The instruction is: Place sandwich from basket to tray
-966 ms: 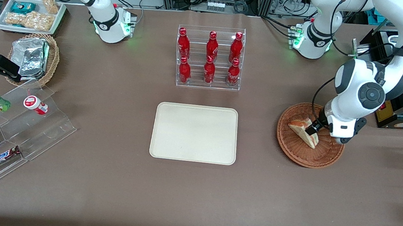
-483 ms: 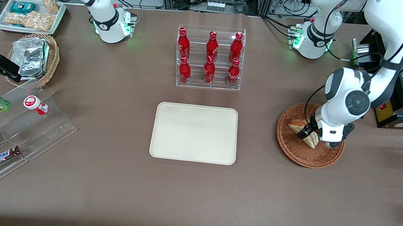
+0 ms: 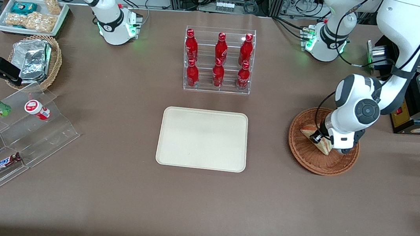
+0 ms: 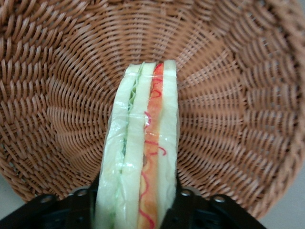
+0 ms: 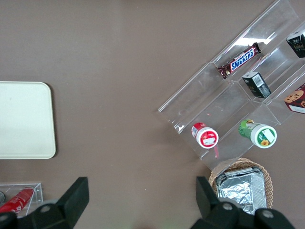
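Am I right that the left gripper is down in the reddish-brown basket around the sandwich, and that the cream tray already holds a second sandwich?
Not quite: the front view shows the tray bare. The rest stands: the gripper is down in the basket, around the sandwich.

Even, bright overhead light with soft shadows; the wrist close-up is slightly soft.

The left arm reaches down from its base with its elbow raised and its wrist bent low toward the front camera. Its end effector (image 3: 317, 138) points downward inside the basket (image 3: 300, 154), its 2 fingers (image 4: 183, 210) pressed against both bread faces of the sandwich (image 4: 143, 162), which stands on edge between them.
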